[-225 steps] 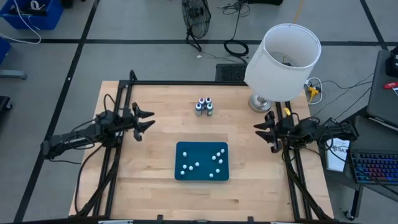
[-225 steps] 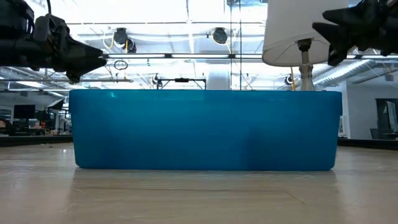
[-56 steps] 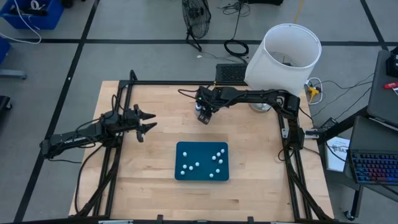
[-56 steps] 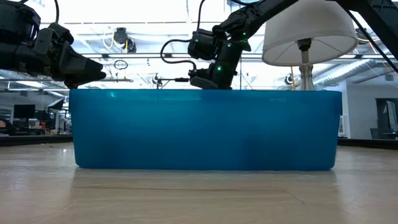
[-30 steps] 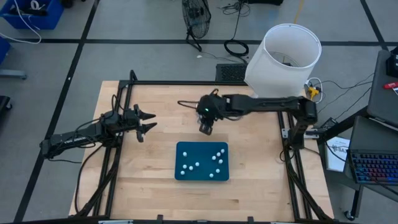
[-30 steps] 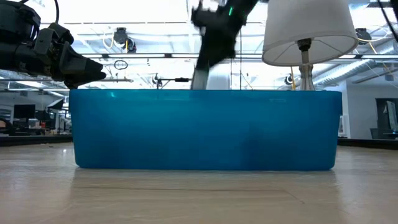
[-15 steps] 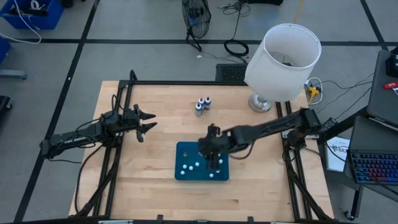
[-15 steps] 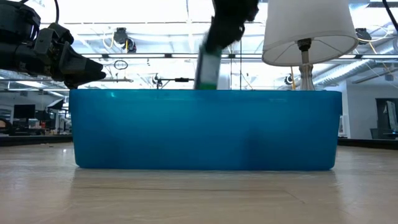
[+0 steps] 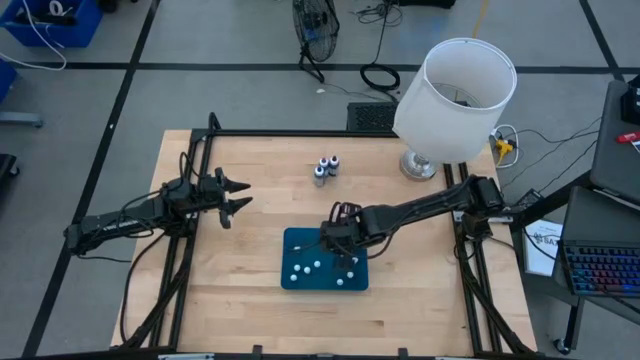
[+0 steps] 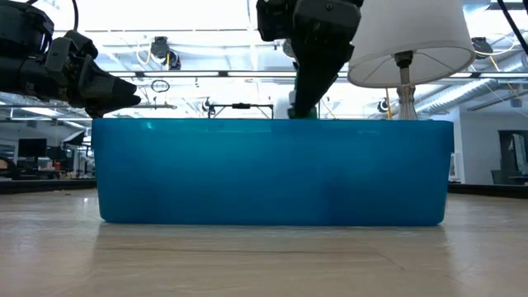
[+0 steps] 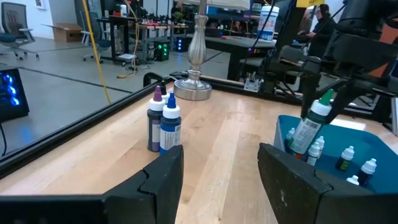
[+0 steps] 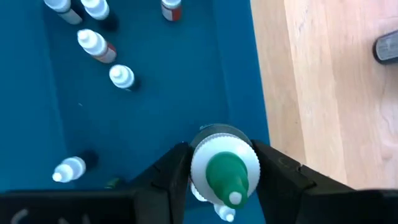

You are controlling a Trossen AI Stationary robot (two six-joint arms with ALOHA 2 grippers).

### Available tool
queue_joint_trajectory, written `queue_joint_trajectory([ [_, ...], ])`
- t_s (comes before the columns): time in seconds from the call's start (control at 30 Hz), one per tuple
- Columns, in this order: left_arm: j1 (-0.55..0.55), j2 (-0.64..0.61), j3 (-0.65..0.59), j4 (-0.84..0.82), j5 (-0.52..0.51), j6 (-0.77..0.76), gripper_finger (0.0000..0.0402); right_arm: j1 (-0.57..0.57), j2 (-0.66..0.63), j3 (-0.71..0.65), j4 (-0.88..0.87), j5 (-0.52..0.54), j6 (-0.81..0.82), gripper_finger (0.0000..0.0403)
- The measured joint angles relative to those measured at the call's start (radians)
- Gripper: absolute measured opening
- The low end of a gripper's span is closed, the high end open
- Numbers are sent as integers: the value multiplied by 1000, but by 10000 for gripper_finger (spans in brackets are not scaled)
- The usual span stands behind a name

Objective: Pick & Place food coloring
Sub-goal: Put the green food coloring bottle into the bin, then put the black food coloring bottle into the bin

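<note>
My right gripper (image 9: 338, 240) is over the teal tray (image 9: 300, 240), shut on a food coloring bottle (image 11: 309, 129) with a white cap and green tip. The tray holds several small white-capped bottles (image 12: 122, 76). More bottles (image 9: 326, 168) stand upright on the table beyond the tray; the left wrist view shows a purple-tipped one and a blue-tipped one (image 11: 170, 127). In the low view the tray wall (image 10: 272, 173) hides the held bottle. My left gripper (image 9: 232, 197) waits open at the table's left side. My right gripper pinches the bottle by its white cap (image 12: 200, 163), one finger (image 12: 166, 173) on each side. The fingers come from above, pointing down. The bottle hangs tilted below them, its lower end (image 11: 296, 144) inside the tray; whether it touches the tray floor cannot be told.
A lamp with a white shade (image 9: 457, 95) stands on its metal base (image 9: 418, 165) at the table's far right corner. Bare wood lies left of the tray and between the tray and the standing bottles.
My right gripper has carried the bottle from near the standing bottles toward the table's near edge, over the tray, and then down into it. The bottle showed above the tray wall in the low view half a second ago and now sits behind it.
</note>
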Motion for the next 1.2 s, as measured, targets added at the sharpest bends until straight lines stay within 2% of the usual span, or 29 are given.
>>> queue_joint_trajectory([
  [0.13, 0, 0, 0, 0, 0, 0, 205, -1, 0, -7, 10, 0, 0, 137],
  [0.3, 0, 0, 0, 0, 0, 1, 197, -15, 0, -81, 109, -35, -2, 136],
  [0.6, 0, 0, 0, 0, 0, 1, 196, -32, -1, -134, 147, -56, 3, 137],
  [0.9, 0, 0, 0, 0, 0, 1, 209, -32, -8, -148, 175, -58, 3, 215],
  [1.2, 0, 0, 0, -1, 0, 1, 197, -45, -140, -147, 213, -26, 0, 220],
])
